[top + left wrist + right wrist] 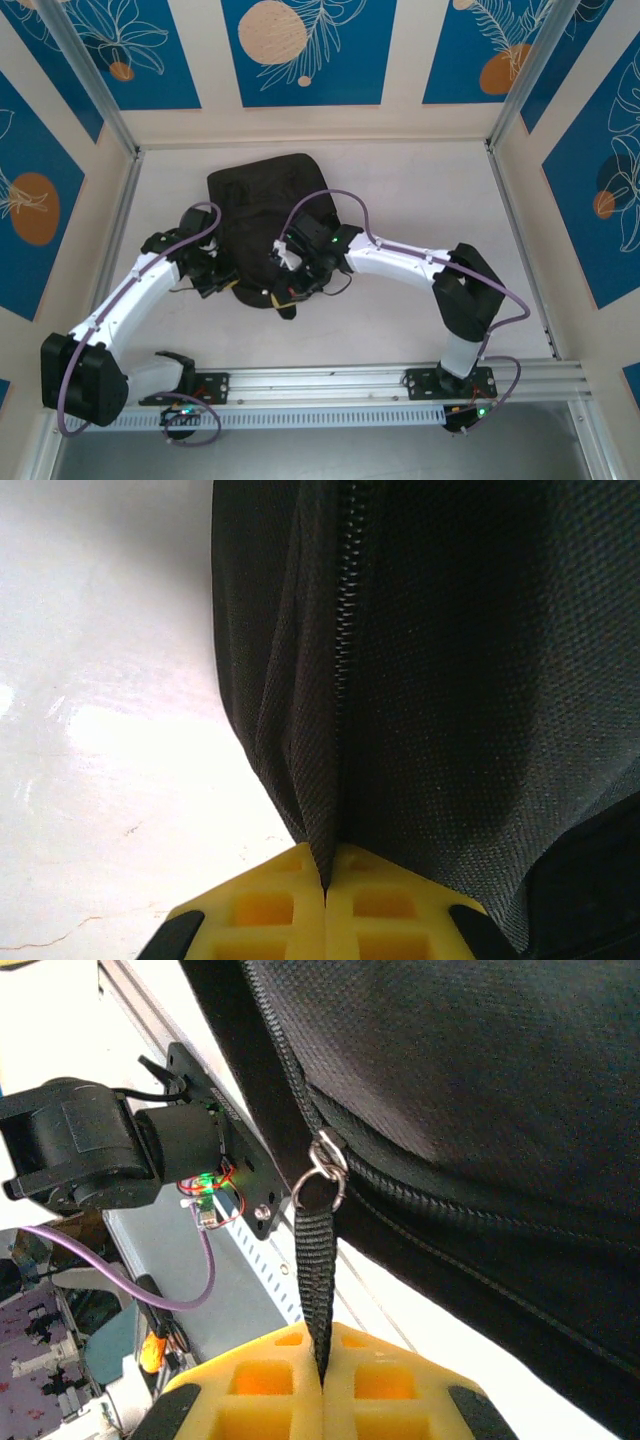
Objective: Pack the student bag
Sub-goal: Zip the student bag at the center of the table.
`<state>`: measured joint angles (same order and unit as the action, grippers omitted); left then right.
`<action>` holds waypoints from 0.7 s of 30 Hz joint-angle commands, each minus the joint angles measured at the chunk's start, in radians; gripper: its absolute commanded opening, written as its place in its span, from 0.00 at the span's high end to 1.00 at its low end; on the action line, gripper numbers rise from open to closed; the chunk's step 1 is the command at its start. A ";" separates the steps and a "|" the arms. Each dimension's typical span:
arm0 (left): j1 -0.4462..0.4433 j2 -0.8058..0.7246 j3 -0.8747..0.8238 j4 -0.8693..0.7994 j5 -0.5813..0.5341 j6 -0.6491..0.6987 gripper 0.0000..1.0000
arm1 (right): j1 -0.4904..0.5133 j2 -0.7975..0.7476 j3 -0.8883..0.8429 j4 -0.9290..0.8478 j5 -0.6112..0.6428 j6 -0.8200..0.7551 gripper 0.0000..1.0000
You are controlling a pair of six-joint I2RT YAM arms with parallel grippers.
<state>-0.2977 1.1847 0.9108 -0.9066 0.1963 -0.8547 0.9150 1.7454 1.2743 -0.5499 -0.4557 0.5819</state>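
The student bag [262, 215], a large black fabric backpack, lies on the white table in the middle of the top view. My left gripper [213, 277] is at the bag's near left edge. In the left wrist view its yellow jaws [327, 885] are shut on a fold of the bag's fabric [320, 820] beside the zipper [343, 630]. My right gripper [300, 275] is at the bag's near edge. Its yellow jaws [322, 1370] are shut on the black webbing zipper pull [316, 1270], which hangs from a metal ring [326, 1165] on the bag's zipper.
A metal rail [330, 385] with both arm bases runs along the near table edge. Frame posts [90, 75] stand at the back corners, with patterned walls around. Bare white table [440, 190] lies right of the bag. The other arm's base [110, 1150] appears behind the pull strap.
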 commanded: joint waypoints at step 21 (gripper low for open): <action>0.061 0.040 0.257 -0.185 -0.316 0.172 1.00 | -0.023 0.024 0.058 -0.060 0.018 -0.051 1.00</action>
<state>-0.2619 1.1984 1.0683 -1.0348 0.0231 -0.7620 0.8474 1.7142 1.2564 -0.5819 -0.4397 0.5484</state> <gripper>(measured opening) 0.040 0.049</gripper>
